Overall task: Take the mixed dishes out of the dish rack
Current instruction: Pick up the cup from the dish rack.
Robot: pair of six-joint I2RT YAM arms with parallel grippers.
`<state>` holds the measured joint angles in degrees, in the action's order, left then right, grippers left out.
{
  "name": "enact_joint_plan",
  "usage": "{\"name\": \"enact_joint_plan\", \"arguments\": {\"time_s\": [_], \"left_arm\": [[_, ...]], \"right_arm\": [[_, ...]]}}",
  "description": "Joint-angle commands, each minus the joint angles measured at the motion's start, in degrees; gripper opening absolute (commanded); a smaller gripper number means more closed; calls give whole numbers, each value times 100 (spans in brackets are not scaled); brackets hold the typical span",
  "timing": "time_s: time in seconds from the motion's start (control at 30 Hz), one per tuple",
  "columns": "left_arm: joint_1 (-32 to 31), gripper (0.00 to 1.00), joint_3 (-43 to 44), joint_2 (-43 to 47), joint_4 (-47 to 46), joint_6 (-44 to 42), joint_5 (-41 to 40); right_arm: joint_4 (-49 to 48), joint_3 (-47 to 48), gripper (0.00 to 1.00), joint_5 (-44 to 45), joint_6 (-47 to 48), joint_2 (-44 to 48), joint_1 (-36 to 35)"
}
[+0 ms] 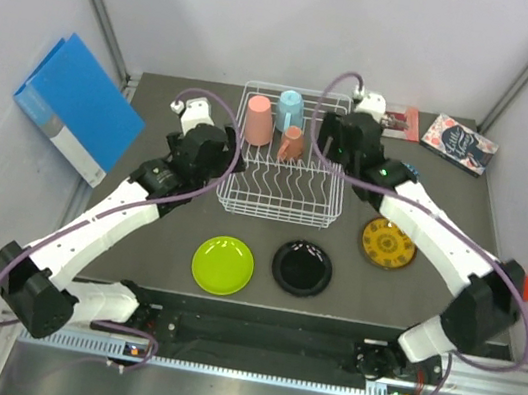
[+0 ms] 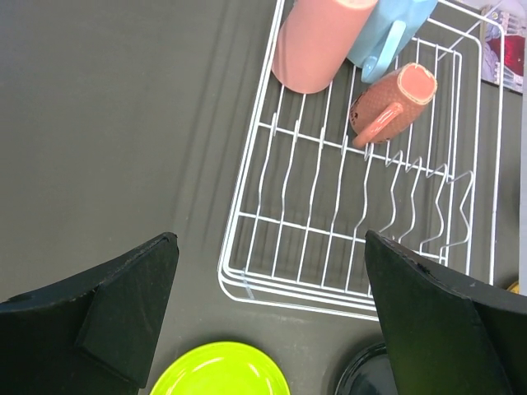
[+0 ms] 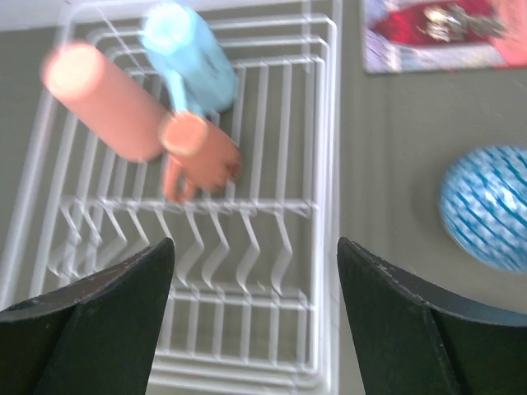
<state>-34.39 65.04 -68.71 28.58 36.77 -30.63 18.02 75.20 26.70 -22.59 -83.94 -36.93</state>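
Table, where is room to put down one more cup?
Bare table left of the dish rack, behind the lime-green plate. Crowded: the rack's back, full of cups, and right, by the yellow plate.

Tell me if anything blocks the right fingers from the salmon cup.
Nothing visible does. The right fingers stand open over bare rack wires; the salmon cup lies ahead, pink cup and blue mug close behind it.

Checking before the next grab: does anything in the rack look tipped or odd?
No. The salmon cup stands upright on the rack wires, and the pink cup and blue mug beside it stand on end.
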Motion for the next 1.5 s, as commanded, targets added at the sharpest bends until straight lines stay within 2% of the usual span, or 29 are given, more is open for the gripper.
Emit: {"name": "enact_joint_plan", "arguments": {"time_s": [0.0,0.03,0.1,0.27,0.3,0.37,0.47,0.5,0.6,0.8,0.93,1.47], "left_arm": [[-6,99,9,235,-344,-161,92],[-15,99,35,209,-414,-231,119],[2,98,36,25,-835,-677,303],[-15,93,842,-1011,-1337,-1891,1136],[-15,92,1044,-1500,-1242,-2337,1382],[2,91,1765,-2021,-1040,-2604,1446],[46,85,2530,-2892,-732,-3219,1814],[81,81,2697,-3242,-670,-3429,2024],[275,75,3268,-3840,-459,-3510,2324],[442,74,3700,-4430,-696,-3834,3036],[433,72,3973,-4766,-599,-4037,3037],[407,66,3577,-5354,-1346,-3888,3116]], "right_arm": [[121,1495,78,-490,-9,-1026,124],[253,1820,77,-455,-26,-1158,124],[133,1823,77,-455,-87,-1239,124],[-544,858,77,-639,-509,-713,124],[-632,708,77,-640,-588,-624,124],[-738,234,77,-631,-790,-247,116],[-1028,-539,77,-622,-966,465,63],[-1133,-715,77,-631,-984,658,37],[-1196,-1252,77,-569,-1011,1361,-7],[-1169,-1736,77,-578,-993,2136,-25],[-1108,-1921,77,-666,-984,2172,-25],[-1257,-2229,77,-754,-967,2101,-25]]}}
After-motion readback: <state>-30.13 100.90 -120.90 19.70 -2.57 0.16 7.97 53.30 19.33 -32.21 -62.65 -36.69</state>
